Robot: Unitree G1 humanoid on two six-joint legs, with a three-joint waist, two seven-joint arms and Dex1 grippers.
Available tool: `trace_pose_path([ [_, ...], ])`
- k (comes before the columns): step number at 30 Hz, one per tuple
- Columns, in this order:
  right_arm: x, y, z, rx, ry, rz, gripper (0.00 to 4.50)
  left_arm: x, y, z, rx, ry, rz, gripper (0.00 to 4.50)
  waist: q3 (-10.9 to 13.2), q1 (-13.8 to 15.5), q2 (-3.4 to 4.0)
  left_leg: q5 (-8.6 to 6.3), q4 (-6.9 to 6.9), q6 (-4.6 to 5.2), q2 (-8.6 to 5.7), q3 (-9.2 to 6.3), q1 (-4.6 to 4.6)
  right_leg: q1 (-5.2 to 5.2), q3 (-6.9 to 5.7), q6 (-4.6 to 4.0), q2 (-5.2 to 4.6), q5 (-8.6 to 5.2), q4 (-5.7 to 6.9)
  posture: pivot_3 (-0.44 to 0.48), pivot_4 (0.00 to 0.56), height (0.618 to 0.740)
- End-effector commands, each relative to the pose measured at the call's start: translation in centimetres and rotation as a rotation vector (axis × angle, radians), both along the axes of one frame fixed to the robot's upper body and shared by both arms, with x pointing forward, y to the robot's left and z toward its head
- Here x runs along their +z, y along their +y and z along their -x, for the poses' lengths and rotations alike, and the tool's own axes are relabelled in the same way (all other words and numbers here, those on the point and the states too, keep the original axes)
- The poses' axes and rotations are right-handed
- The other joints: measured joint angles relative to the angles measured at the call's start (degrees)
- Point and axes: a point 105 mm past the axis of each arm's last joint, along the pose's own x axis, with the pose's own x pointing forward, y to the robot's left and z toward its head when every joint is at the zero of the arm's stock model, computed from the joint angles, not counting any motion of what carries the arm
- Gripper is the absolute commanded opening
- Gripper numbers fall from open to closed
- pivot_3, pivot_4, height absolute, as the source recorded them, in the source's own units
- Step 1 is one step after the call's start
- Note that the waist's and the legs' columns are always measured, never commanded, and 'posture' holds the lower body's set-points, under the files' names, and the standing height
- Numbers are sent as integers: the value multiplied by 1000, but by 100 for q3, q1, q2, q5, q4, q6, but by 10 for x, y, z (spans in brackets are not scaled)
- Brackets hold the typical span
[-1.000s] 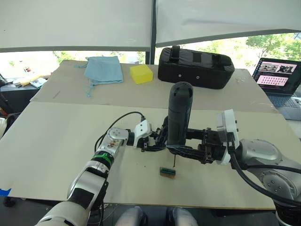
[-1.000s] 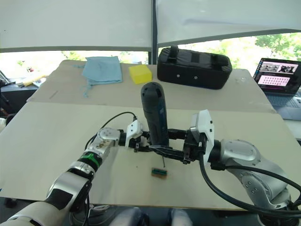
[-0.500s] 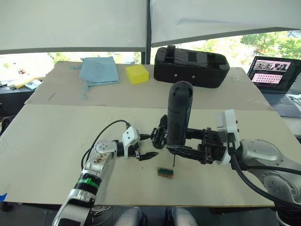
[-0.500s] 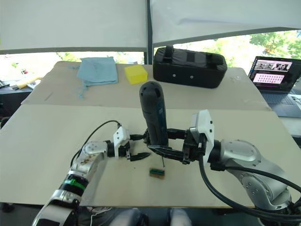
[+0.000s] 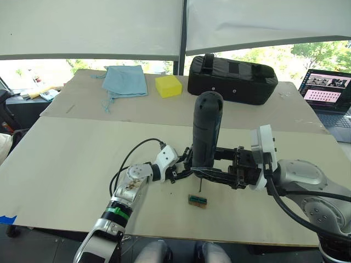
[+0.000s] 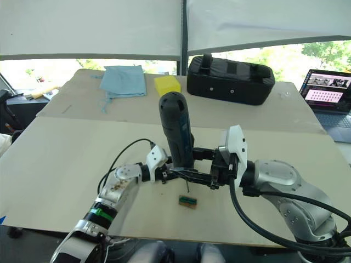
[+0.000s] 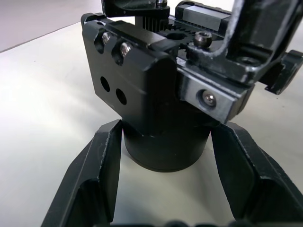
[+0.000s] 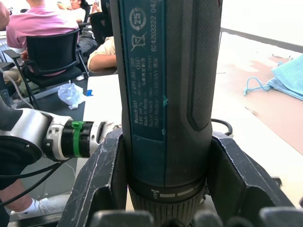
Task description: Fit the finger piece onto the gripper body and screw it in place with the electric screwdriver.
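- Right gripper (image 5: 219, 170), centre-right of the left eye view, fingers (image 8: 102, 175) clamped on either side of the dark grey-and-teal cylindrical electric screwdriver (image 5: 205, 129); the tool stands upright, thin bit pointing down at the pale beige surface (image 5: 66, 159).
- Left gripper (image 5: 181, 169), lower centre of frame, fingers (image 7: 102, 170) spread on either side of the round base of the chunky black gripper body (image 7: 161, 109); in the left wrist view a slim gap shows on each side, so contact cannot be told.
- Gripper body sits on the surface at frame centre, just left of the screwdriver bit, with screws and a toothed rack visible on top.
- Small green-brown block (image 5: 197, 200) lies flat on the surface just below the bit, apart from both grippers.
- Finger piece: cannot tell it apart from the black parts around the gripper body.
- Upper part of frame: light blue folded cloth (image 5: 126, 80), yellow foam block (image 5: 168, 85), big black padded case (image 5: 230, 79).
- Open laptop (image 5: 329, 87) at the right edge.
- Right wrist view: seated people in the background, one in a pink shirt (image 8: 40, 23).
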Motion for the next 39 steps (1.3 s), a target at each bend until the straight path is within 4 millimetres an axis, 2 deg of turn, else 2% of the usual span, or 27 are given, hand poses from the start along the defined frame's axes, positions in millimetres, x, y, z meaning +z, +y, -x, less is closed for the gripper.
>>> trace_pose_path([
  [1, 12, 2, 6, 17, -63, -24, 1918, 5, -13, 4, -103, -25, 2, 2325, 0, -9, 0, -1, 0, 1, 0, 0, -2, -1, 0, 0, 0, 0, -1, 0, 150, 739],
  [6, 12, 1, 7, 17, -62, -21, 1918, 6, -16, 13, -265, -30, -28, 2325, 0, -14, 0, 3, -3, 6, 0, 0, -9, -8, -6, 1, 0, 0, -4, 0, 150, 739],
  [12, 17, 1, 8, 27, -60, -24, 1918, 1, -8, 14, -327, -23, -82, 2325, 0, -37, 0, 4, -3, 19, 0, 0, -12, -7, -8, 1, 0, 0, -17, 0, 150, 739],
  [13, 18, 1, 8, 28, -58, -27, 1918, 1, -8, 12, -325, -23, -82, 3367, 0, -45, 0, 4, -3, 19, 0, 0, -12, -6, -8, 1, 0, 1, -18, 0, 150, 739],
  [16, 22, 1, 6, 29, -54, -34, 1918, 6, -8, 8, -312, -32, -63, 4500, 0, -49, 0, 6, -3, 22, 0, 0, -13, -7, -8, 1, 0, 1, -18, 0, 150, 739],
  [25, 40, 11, -3, 42, -9, -115, 1918, 7, -13, 9, -313, -23, -23, 4500, 0, -110, 0, 9, -3, 27, 0, 0, -17, -10, -8, 2, 0, 2, -17, 0, 150, 739],
  [28, 47, 13, -7, 44, -9, -117, 1918, 6, -14, 10, -322, -29, -23, 3752, 0, -125, 0, 10, -4, 30, 0, 0, -17, -11, -8, 2, 0, 2, -17, 0, 150, 739],
  [31, 55, 16, -13, 36, -17, -112, 1918, 5, -14, 10, -324, -29, -29, 2350, 0, -134, 0, 19, -5, 47, 0, 0, -17, -10, -8, 2, 0, 2, -17, 0, 150, 739],
  [35, 68, 22, -24, 15, -58, -85, 1918, 3, -11, 8, -316, -28, -36, 2309, 0, -148, 1, 20, -4, 48, 0, 0, -17, -12, -7, 2, 0, 3, -16, 0, 150, 739],
  [39, 72, 24, -30, -3, -72, -69, 1918, 2, -11, 8, -316, -30, -37, 2309, 0, -139, 0, 20, -5, 47, 0, 0, -17, -13, -9, 2, 0, 3, -12, 0, 150, 739],
])
